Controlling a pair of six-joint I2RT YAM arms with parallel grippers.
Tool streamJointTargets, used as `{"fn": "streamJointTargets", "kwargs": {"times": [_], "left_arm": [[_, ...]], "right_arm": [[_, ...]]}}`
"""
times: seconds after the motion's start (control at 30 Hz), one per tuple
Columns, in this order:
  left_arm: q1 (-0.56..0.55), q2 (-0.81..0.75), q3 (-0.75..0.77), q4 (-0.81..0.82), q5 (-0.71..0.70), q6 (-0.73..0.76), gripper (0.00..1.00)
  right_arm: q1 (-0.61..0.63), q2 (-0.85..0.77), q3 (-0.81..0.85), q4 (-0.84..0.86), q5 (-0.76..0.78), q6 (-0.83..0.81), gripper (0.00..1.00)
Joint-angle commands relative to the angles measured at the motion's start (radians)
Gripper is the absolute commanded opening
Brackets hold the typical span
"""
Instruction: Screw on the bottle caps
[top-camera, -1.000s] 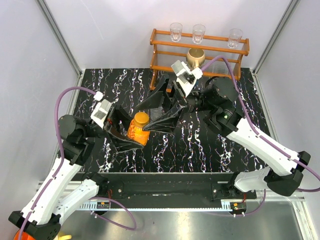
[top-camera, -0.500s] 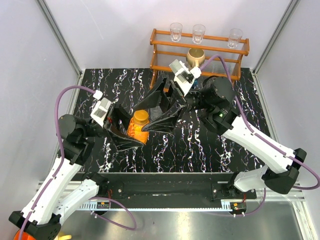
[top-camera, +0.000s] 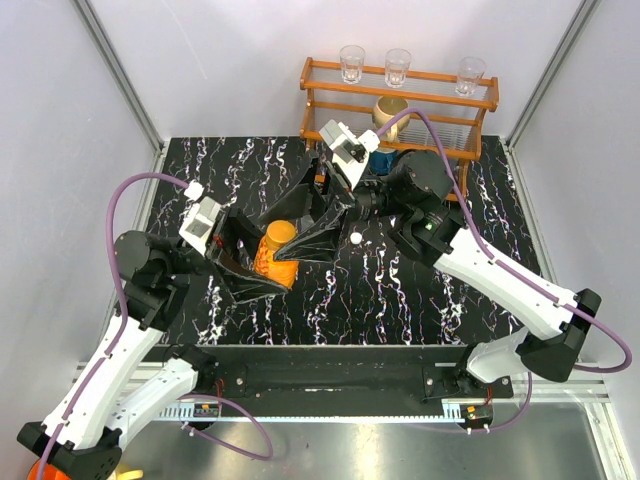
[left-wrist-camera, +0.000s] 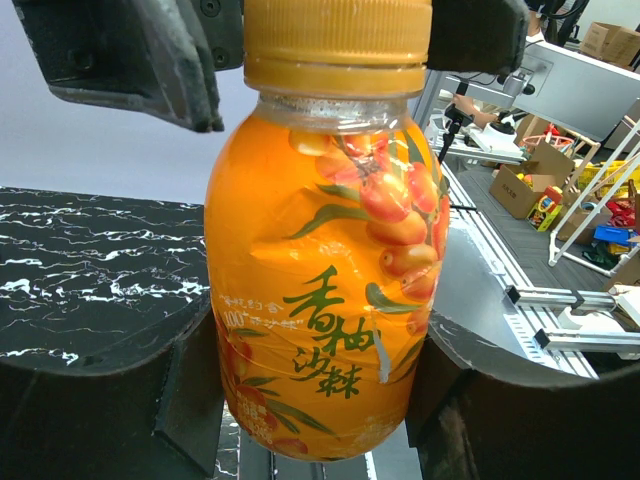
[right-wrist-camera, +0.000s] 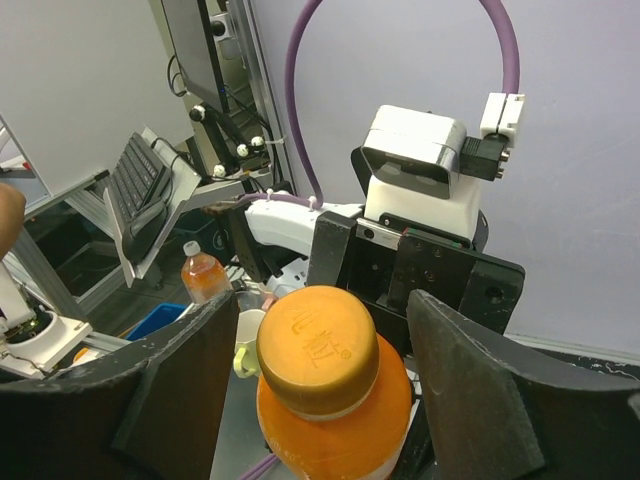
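Black marbled table (top-camera: 400, 290), rack (top-camera: 400, 105) at 12 o'clock: your left gripper (top-camera: 268, 268) clamps the orange bottle (left-wrist-camera: 320, 280), right gripper (right-wrist-camera: 318, 375) gapes around its cap (right-wrist-camera: 317, 340).

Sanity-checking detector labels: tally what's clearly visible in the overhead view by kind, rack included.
clear glasses: 3
tan mug: 1
orange bottle: 1
orange cap: 1
wooden rack: 1
Total: 7
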Motion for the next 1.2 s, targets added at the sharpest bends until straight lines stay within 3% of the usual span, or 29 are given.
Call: {"fn": "streamJointTargets", "kwargs": {"times": [0.0,0.33,0.47,0.67,0.93,1.03,1.17], "left_arm": [[0.003,-0.007,0.014,0.033,-0.013,0.011,0.43],[0.003,-0.014,0.002,0.019,-0.019,0.011,0.43],[0.001,-0.02,-0.003,0.007,-0.028,0.011,0.43],[0.003,-0.025,-0.009,0.006,-0.027,0.01,0.43],[0.004,-0.033,-0.001,-0.053,-0.069,0.063,0.43],[0.01,-0.033,0.022,-0.143,-0.141,0.148,0.42],[0.021,-0.03,0.065,-0.334,-0.319,0.298,0.41]], "right_arm": [[-0.002,-0.017,0.01,0.03,-0.014,0.012,0.75],[-0.002,-0.026,0.013,0.027,0.012,0.001,0.73],[-0.002,-0.025,0.022,0.023,0.019,-0.005,0.59],[0.0,-0.021,0.022,0.031,0.019,0.001,0.52],[0.0,-0.023,0.014,0.009,0.025,0.003,0.34],[0.0,-0.018,0.031,-0.083,0.077,-0.057,0.28],[0.0,0.014,0.103,-0.36,0.224,-0.14,0.08]]}}
